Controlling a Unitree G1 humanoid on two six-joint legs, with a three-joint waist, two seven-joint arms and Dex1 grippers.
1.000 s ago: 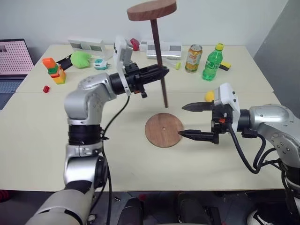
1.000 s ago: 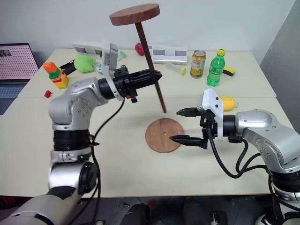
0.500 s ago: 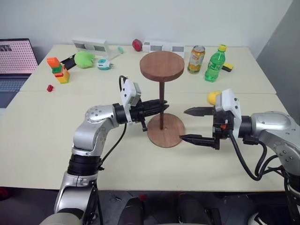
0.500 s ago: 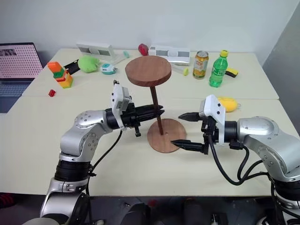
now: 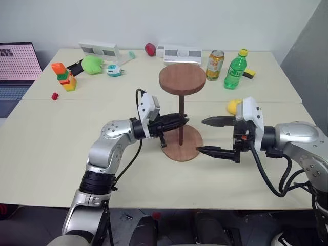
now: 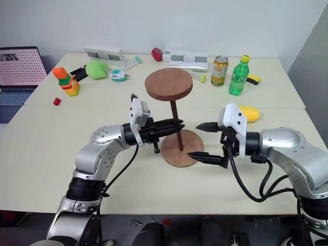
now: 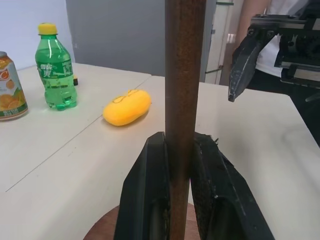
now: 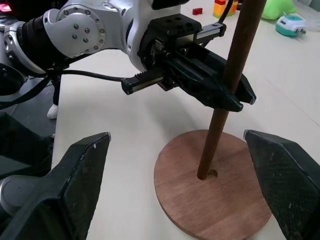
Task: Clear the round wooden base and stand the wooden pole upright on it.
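Our left gripper [image 5: 179, 121] is clamped on the pole [image 5: 180, 117], not yet in the base's hole, right gripper [image 5: 211, 136] open beside; if released crooked, it may fall.

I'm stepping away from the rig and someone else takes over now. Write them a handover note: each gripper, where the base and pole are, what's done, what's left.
Left gripper: shut on the wooden pole, gripping its shaft from the side.
Right gripper: open, holding nothing, its fingers spread beside the round wooden base.
Base: flat on the table, nothing else on it.
Pole: roughly upright, disc end on top, bottom end at the base's centre hole; the right wrist view shows it leaning slightly.
Done: base cleared, pole brought to the hole.
Left: get the pole seated and straight, then release and withdraw the left gripper.
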